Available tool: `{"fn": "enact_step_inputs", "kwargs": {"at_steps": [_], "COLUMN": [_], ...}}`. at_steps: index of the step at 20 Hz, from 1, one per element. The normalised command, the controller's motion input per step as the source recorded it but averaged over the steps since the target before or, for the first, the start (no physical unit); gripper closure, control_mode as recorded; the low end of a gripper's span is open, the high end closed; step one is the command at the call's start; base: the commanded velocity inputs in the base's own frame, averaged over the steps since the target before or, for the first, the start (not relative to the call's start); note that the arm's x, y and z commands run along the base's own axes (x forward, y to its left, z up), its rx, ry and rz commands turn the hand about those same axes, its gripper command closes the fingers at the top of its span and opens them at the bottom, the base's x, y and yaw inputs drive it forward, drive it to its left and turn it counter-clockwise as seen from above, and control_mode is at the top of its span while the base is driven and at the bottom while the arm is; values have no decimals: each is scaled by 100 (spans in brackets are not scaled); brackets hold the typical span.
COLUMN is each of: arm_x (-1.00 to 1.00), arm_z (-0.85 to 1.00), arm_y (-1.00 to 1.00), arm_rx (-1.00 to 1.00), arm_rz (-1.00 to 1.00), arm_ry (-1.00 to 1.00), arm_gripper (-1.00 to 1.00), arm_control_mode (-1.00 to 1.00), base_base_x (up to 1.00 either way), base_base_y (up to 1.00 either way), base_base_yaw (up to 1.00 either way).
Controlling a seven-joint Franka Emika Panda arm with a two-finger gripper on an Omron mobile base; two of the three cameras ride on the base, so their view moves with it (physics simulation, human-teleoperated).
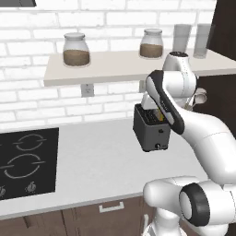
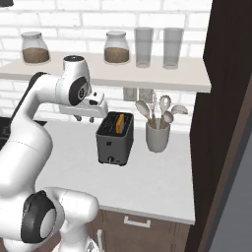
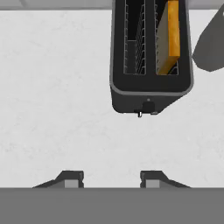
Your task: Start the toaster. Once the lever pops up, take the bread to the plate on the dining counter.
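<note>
Your white counter (image 2: 162, 182) carries the toaster (image 2: 114, 139) near the wall, left of a utensil crock (image 2: 157, 136). Your gripper (image 3: 111, 178) hovers above the counter, nearer than the toaster, jaws parted and holding nothing. The bread (image 3: 169, 37) stands in the right slot.

The white arm rises from the base, bends at the elbow and reaches forward over the counter; its wrist points the gripper (image 3: 109, 177) straight down, fingers (image 3: 72, 177) parted, holding nothing
</note>
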Motion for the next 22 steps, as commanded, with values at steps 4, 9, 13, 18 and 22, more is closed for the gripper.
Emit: {"fn": "enact_step_inputs", "kwargs": {"at_steps": [4, 9, 13, 18, 22], "arm_x": [0, -21, -3, -4, 0], "arm_z": [-5, -29, -37, -19, -20], "arm_y": [1, 0, -31, -29, -28], "arm_rx": [1, 16, 17, 12, 9], "arm_rz": [-5, -34, -36, -25, -18], "arm_ry": [0, -2, 0, 0, 0], "arm_gripper": [-100, -100, -100, -100, -100], "arm_control_mode": [-100, -100, -100, -100, -100], "base_base_x": [0, 0, 0, 0, 0], "base_base_y": [0, 0, 0, 0, 0], "base_base_yaw": [0, 0, 0, 0, 0]}}
